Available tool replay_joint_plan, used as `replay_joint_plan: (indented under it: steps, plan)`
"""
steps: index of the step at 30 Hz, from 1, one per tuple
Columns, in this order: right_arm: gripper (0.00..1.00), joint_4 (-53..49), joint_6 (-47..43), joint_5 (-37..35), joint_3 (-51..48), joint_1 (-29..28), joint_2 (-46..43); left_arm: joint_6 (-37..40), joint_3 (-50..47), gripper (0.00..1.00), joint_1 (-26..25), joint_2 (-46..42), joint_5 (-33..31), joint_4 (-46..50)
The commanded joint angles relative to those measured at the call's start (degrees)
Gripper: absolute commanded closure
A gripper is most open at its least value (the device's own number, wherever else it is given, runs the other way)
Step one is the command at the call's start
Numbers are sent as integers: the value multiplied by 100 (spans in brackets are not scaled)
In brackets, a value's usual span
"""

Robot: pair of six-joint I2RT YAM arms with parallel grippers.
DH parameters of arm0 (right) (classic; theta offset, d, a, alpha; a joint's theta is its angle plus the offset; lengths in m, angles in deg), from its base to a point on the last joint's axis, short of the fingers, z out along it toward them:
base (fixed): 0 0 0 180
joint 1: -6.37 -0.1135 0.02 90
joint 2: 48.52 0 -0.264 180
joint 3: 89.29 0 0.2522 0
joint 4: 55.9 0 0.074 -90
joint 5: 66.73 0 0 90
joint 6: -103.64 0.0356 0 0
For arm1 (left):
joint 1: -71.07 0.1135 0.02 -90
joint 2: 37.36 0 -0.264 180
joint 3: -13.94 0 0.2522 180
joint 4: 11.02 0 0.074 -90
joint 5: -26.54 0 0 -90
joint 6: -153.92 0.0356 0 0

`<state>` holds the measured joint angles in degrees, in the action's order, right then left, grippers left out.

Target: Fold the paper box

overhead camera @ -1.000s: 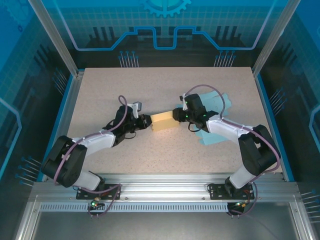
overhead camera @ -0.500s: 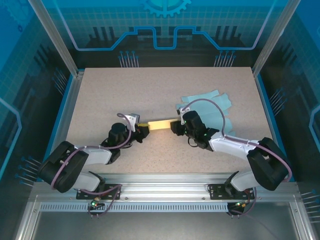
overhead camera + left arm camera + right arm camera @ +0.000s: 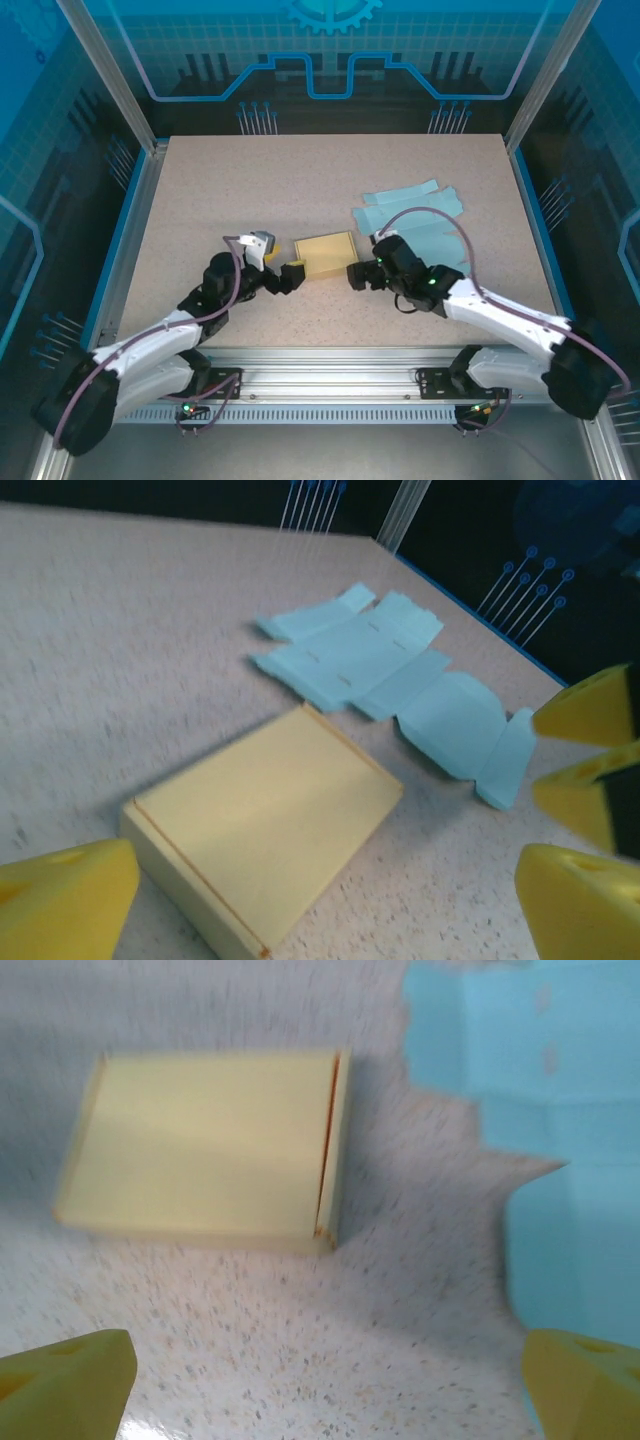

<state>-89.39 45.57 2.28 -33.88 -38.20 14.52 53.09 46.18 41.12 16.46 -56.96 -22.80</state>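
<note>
A folded yellow paper box (image 3: 326, 255) lies flat on the speckled table (image 3: 300, 170) near the centre of the overhead frame. The left gripper (image 3: 284, 272) sits just off its lower-left corner and the right gripper (image 3: 362, 275) just off its lower-right. Both grippers' yellow-tipped fingers (image 3: 60, 890) are spread wide, clear of the box and holding nothing, while flat pale-blue paper cutouts (image 3: 412, 215) lie to the box's upper right.

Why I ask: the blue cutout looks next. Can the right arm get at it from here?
Probably yes. The right gripper is open and empty, and the blue cutout lies flat just beyond it with nothing standing between them. The yellow box sits off to its left.
</note>
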Motion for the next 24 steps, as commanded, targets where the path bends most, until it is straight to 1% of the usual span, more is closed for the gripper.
replay_joint_plan:
  steps: [1,3,4,5,8,11,13,15,16,19,21,24]
  plan:
    - [0,-1475,594,-1016,439,20,-523,1117,737,1,-99,-170,-194,1944]
    - [0,-1792,661,-1311,562,35,-734,1636,1202,1,-324,77,-309,2508]
    - [0,-1961,844,-1480,607,46,-818,1937,1457,1,-506,304,-475,2759]
    - [0,-2112,1032,-1676,645,64,-907,2268,1695,1,-705,575,-669,2970]
    - [0,-2416,1102,-2113,741,136,-1094,3116,2376,1,-1149,1596,-1316,3519]
    - [0,-2703,1302,-2560,815,247,-1221,3852,2974,1,-1385,2740,-1711,3758]
    - [0,-3006,1666,-2655,845,420,-1248,4136,3224,1,-1408,3242,-1759,3622]
    - [0,-3383,2166,-2557,1090,699,-1242,4393,3373,1,-1408,3606,-1747,3417]
    - [0,-3526,2332,-2392,1146,883,-1242,4496,3449,1,-1413,3766,-1766,3334]
    - [0,-3379,2020,-1599,1162,1484,-1245,4718,3697,1,-1414,4233,-1756,3325]
    - [0,-3294,1850,-1227,1157,1820,-1162,4773,3787,1,-1400,4481,-1795,3215]
    - [0,-3170,1521,-683,1191,2279,-881,4636,3989,1,-1280,4837,-1951,3139]
